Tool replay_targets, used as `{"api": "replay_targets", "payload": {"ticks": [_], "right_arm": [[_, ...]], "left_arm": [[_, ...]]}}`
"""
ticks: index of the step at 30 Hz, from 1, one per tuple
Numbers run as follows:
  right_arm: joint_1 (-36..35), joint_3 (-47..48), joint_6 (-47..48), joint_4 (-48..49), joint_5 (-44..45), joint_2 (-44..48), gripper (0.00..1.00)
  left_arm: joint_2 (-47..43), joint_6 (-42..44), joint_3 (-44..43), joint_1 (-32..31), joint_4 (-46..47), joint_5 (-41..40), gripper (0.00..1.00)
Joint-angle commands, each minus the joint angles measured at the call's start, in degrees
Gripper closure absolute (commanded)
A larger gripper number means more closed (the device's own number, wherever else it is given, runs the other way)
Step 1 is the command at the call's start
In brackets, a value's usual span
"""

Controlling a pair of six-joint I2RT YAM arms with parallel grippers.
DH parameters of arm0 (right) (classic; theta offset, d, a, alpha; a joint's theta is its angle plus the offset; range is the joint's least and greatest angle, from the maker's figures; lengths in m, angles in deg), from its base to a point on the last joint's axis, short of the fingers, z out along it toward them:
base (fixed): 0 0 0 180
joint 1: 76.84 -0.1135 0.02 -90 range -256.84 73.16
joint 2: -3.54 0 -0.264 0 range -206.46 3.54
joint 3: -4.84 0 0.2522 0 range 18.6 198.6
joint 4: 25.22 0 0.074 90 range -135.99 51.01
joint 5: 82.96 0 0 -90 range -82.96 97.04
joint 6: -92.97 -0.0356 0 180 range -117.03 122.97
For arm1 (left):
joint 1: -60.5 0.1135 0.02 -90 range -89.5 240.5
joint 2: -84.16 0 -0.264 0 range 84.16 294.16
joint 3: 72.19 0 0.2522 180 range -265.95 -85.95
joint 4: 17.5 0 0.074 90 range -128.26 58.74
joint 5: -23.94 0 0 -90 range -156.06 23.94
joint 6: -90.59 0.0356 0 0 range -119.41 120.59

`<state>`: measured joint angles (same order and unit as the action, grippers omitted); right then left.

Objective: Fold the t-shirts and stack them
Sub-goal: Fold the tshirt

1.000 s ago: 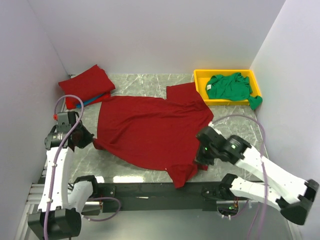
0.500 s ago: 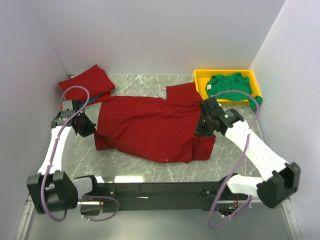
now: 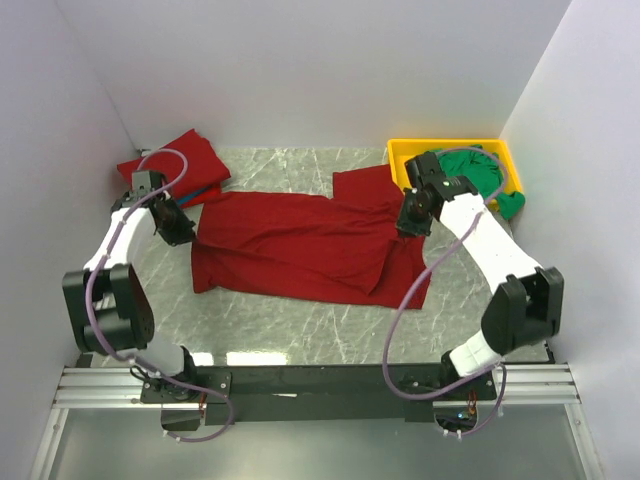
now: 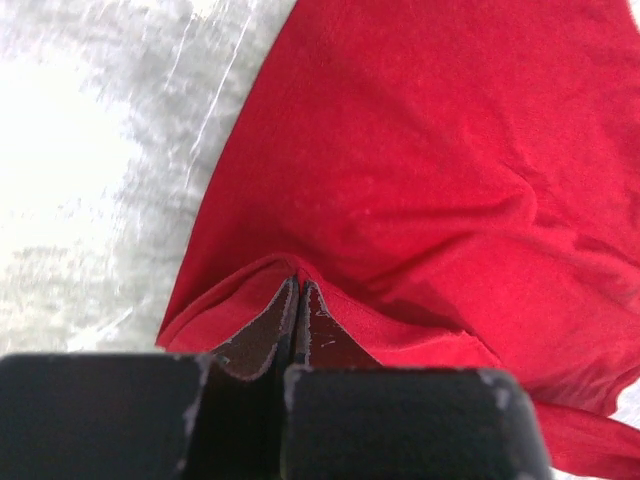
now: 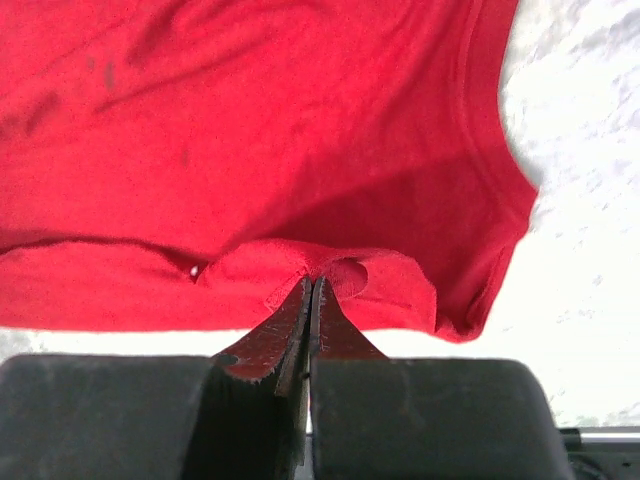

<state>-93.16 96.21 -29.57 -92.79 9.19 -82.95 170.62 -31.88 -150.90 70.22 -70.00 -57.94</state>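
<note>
Both my arms stretch forward and low, my left claw [image 3: 180, 230] and right claw [image 3: 411, 224] each pinched tight on the red t-shirt [image 3: 300, 250].

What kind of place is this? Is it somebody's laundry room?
Probably a robot test booth, not a home: plain white walls box in a marble-look table, and two robot arms fixed to a metal rail hold a red t-shirt.

A robotics lab test cell is indicated: a grey marble-patterned table [image 3: 300, 325] is closed in on three sides by plain white panels [image 3: 300, 70], and a white left arm [image 3: 118, 235] and right arm [image 3: 490, 245] are bolted to a black rail [image 3: 320, 381] along its near edge.
</note>
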Motion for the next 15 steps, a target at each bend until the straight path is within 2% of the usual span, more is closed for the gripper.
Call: {"api": "replay_targets", "payload": {"ticks": [1,8,15], "right_arm": [[1.1,4.4,3.2,0.7,0.8,-3.1,1.0],[2.8,7.2,4.9,1.1,0.8,-8.6,1.0],[3.7,9.0,6.0,1.6,0.2,-12.7,1.0]], "left_arm": [[3.2,3.6,-4.0,0.2,1.1,1.7,1.0],[8.8,4.8,-6.2,0.2,1.6,0.9,0.99],[10.0,4.3,-6.4,0.3,1.4,-1.8,1.0]]}}
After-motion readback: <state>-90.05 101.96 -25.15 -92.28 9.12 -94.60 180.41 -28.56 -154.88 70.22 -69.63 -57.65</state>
